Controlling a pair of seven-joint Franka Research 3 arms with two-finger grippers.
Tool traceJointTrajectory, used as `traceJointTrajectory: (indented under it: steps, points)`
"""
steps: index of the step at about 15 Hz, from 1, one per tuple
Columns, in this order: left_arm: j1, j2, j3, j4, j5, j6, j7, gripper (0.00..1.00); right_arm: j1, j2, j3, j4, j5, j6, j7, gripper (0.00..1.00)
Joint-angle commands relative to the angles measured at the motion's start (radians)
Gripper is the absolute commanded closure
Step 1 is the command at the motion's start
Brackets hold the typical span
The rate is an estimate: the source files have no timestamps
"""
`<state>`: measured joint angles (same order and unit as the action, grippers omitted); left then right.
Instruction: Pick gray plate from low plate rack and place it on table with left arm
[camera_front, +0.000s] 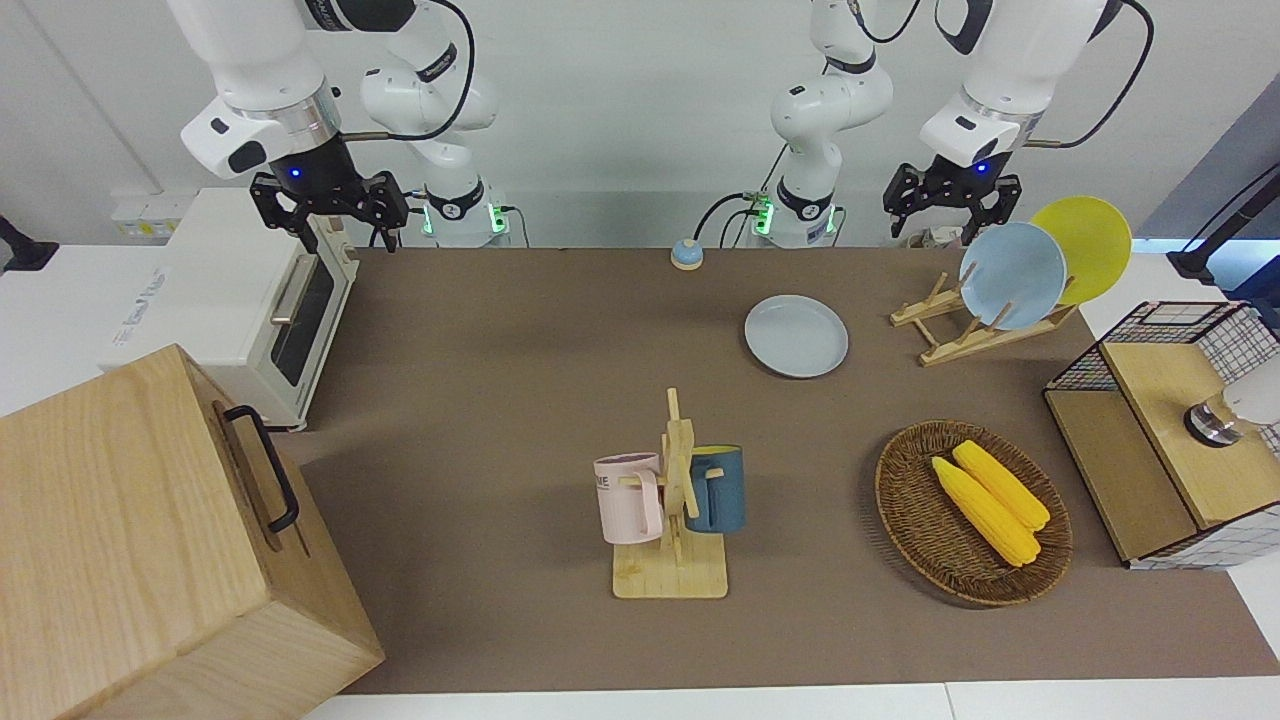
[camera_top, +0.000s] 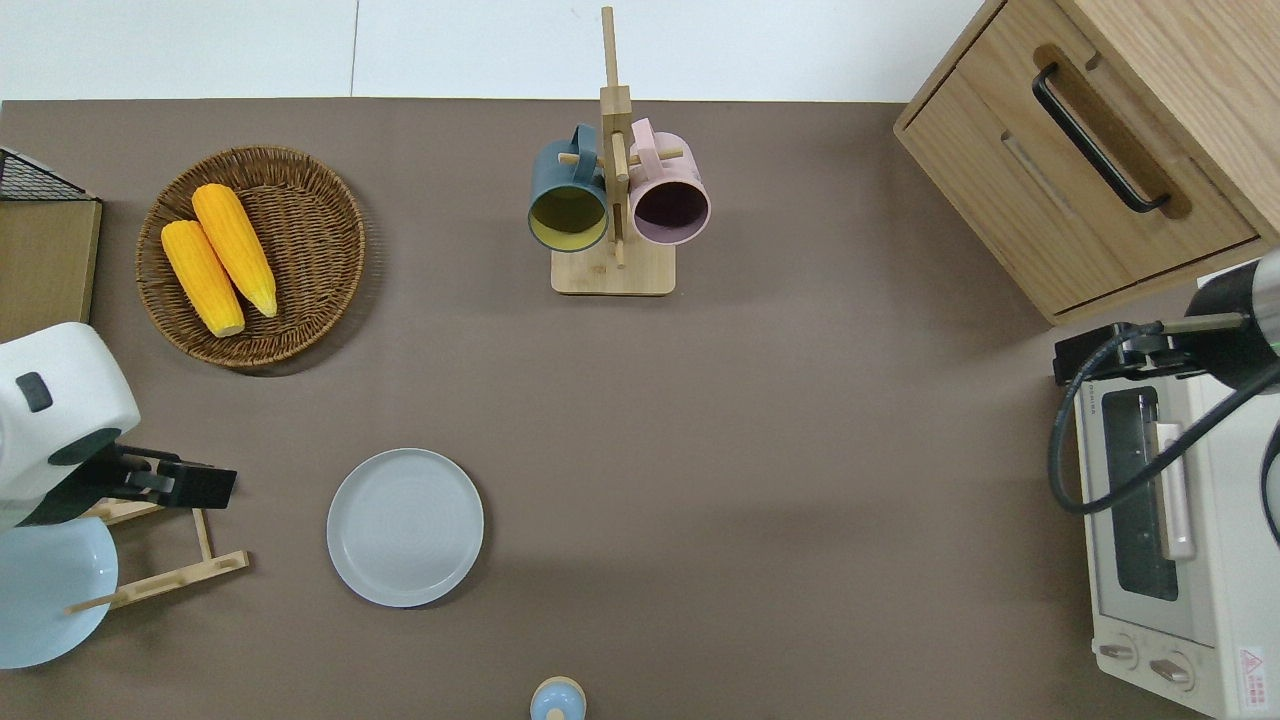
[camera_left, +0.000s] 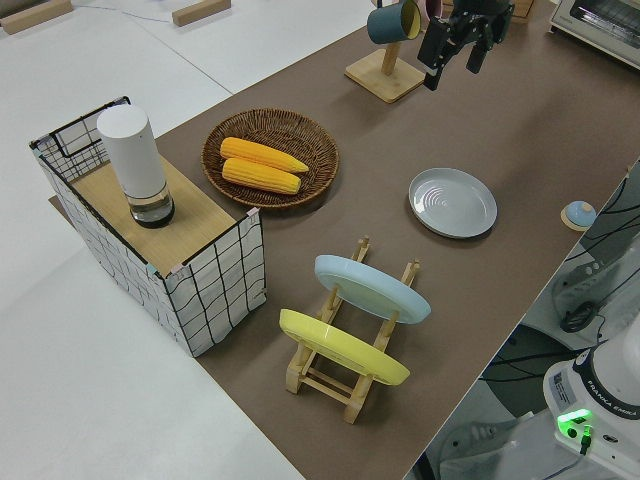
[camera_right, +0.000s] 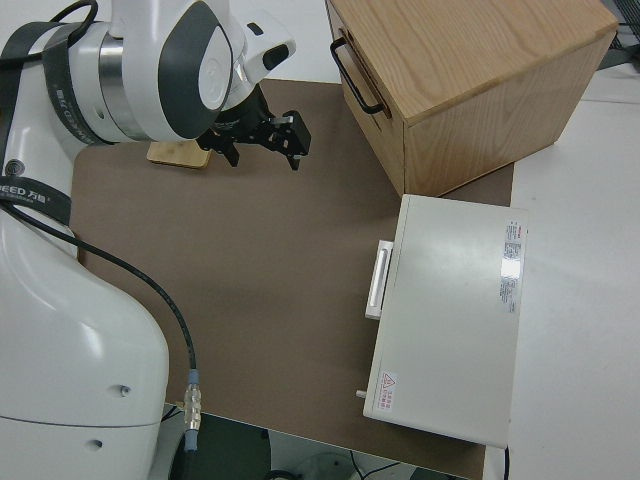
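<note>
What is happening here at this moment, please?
The gray plate lies flat on the table, beside the low plate rack, which holds a light blue plate and a yellow plate. The left gripper is open, holds nothing and hangs over the rack. So the plate seems already placed. The right arm is parked, its right gripper open.

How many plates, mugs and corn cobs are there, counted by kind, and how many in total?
Plates: 3 (gray plate, blue plate, yellow plate)
Mugs: 2 (pink mug, blue mug)
Corn cobs: 2 (first cob, second cob)
Total: 7
</note>
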<state>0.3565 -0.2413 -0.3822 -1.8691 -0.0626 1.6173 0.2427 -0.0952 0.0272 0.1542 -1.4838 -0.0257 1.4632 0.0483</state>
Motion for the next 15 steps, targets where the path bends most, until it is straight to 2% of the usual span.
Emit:
traceJointTrajectory:
  steps: [1, 9, 10, 11, 12, 14, 15]
  points:
    - [0.002, -0.013, 0.016, 0.025, 0.012, -0.020, 0.010, 0.00, 0.005, 0.002, -0.004, 0.005, 0.003, -0.006, 0.004, 0.017]
    - [-0.002, -0.006, 0.020, 0.024, 0.010, -0.004, 0.010, 0.00, 0.005, 0.002, -0.002, 0.005, 0.003, -0.006, 0.004, 0.017]
    - [-0.014, -0.003, 0.034, 0.024, 0.010, -0.001, 0.009, 0.00, 0.005, 0.002, -0.004, 0.005, 0.003, -0.006, 0.004, 0.017]
    - [-0.052, -0.001, 0.066, 0.024, 0.012, 0.000, 0.010, 0.00, 0.005, 0.002, -0.004, 0.005, 0.003, -0.006, 0.004, 0.017]
    - [-0.147, 0.002, 0.148, 0.021, 0.023, 0.001, 0.007, 0.00, 0.005, 0.002, -0.004, 0.005, 0.003, -0.006, 0.004, 0.017]
    - [-0.398, 0.008, 0.396, 0.021, 0.035, 0.001, 0.004, 0.00, 0.005, 0.002, -0.004, 0.005, 0.003, -0.006, 0.004, 0.017]
    - [-0.466, 0.008, 0.467, 0.021, 0.044, 0.001, 0.004, 0.00, 0.005, 0.002, -0.004, 0.005, 0.003, -0.006, 0.004, 0.017]
